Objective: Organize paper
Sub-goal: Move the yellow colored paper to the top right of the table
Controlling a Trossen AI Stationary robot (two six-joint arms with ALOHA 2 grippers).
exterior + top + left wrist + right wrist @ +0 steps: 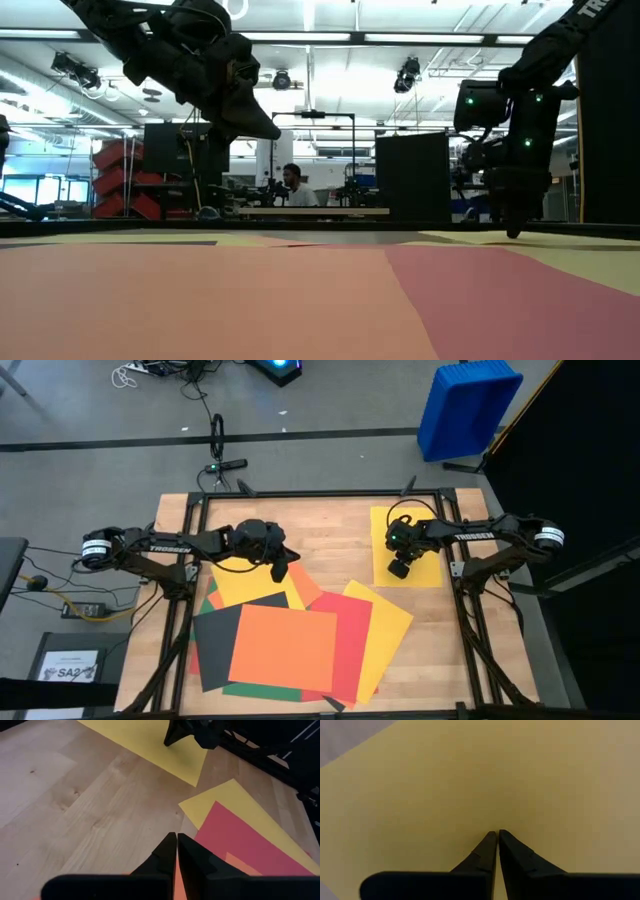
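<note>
Wooden tabletop (330, 530) inside a black frame carries the whole job, grey floor around it. Nearest the front edge lies the loose pile of paper (290, 645): an orange sheet on top, black and green under it, red beside it, yellow fanned out toward the right arm's side, all overlapping at odd angles. Left gripper (279, 572) hovers over the pile's back edge, above a yellow sheet and an orange corner; its fingers are pressed together and carry nothing, and the low view shows it clear of the surface. Farther back, only narrowly apart from the pile, a single yellow sheet (408, 547) lies squared to the table's back right corner. Right gripper (399, 568) points down at that sheet, tips closed with nothing between them, at or just above the paper; contact cannot be settled. Judgement: the pile lies forward and leftward of the lone sheet, so the left arm is nearer the pile, the right arm nearer the sheet. Blue bin (467, 408) stands on the floor beyond.
</note>
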